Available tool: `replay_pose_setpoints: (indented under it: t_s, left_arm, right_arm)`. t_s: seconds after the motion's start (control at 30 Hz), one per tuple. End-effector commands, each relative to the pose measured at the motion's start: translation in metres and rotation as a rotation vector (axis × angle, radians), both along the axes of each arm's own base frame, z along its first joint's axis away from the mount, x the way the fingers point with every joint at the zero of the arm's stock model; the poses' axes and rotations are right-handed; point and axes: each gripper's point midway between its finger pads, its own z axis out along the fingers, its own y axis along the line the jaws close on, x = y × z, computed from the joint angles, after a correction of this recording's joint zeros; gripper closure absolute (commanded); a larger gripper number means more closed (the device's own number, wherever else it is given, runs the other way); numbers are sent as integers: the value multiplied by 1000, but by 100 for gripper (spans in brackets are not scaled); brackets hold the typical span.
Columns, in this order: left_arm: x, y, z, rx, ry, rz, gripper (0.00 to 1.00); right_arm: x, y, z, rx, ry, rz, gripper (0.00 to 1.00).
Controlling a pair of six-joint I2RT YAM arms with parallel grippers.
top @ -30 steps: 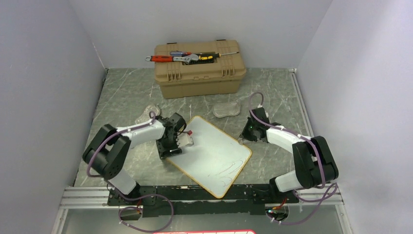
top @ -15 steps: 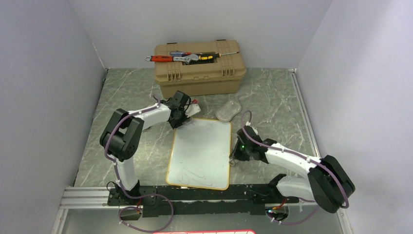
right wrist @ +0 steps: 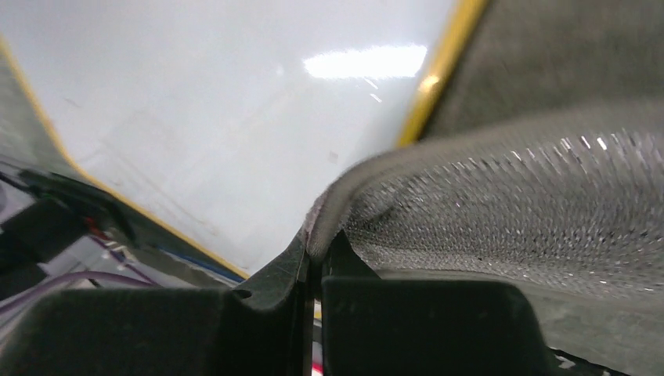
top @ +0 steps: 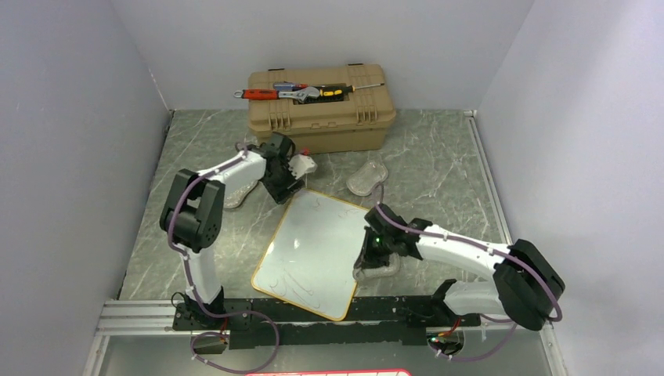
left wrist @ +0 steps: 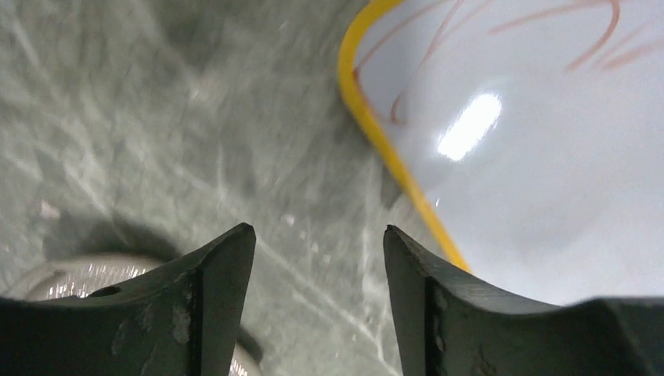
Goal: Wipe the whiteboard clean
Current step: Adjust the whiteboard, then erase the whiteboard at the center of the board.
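Whiteboard [top: 313, 251] lies skewed at the middle of the worktop's [top: 438, 149] near edge, one corner almost over it. Reddish scribbles [left wrist: 548, 23] show at its far corner. R jaws are clenched on a grey mesh cloth [right wrist: 501, 196], right beside the board's right rim. L jaws are released w/ nothing between, off the far corner, so nothing pins the board. Risk: a wipe w/ any side push prob. spins or slides it over the near edge. Cloth, pinched by one edge, may fold & skip marks.
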Motion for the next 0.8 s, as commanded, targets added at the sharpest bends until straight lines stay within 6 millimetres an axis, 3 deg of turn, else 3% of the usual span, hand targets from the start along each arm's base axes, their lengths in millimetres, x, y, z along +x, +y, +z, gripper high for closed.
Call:
replay_pose_setpoints:
  t_s: [0.0, 0.1, 0.17, 0.2, 0.23, 0.3, 0.4, 0.6, 0.77]
  left_arm:
    - [-10, 16, 73, -84, -15, 9, 29]
    - [-2, 30, 119, -33, -180, -31, 23]
    - [-2, 35, 161, -33, -269, -48, 10]
    - [0, 38, 173, -40, -306, -12, 2]
    - [1, 43, 177, -55, -338, 46, 1]
    - [3, 58, 162, -42, -382, 136, 1]
    - [-19, 50, 123, -68, -230, 108, 2]
    - [-58, 3, 67, -268, 117, 85, 33]
    - [-64, -6, 20, -269, 278, 113, 47]
  right_arm:
    - [37, 14, 41, 46, -61, 30, 100]
    - [56, -2, 58, 22, -94, 12, 100]
    - [69, -10, 68, 46, -119, -8, 100]
    - [74, -13, 71, 52, -130, -13, 100]
    - [77, -16, 71, 52, -136, -17, 100]
    - [86, -17, 71, 87, -147, -23, 100]
    - [99, -15, 68, 156, -160, -46, 100]
    - [139, -14, 59, 289, -195, -115, 100]
    - [172, -8, 44, 380, -204, -161, 100]
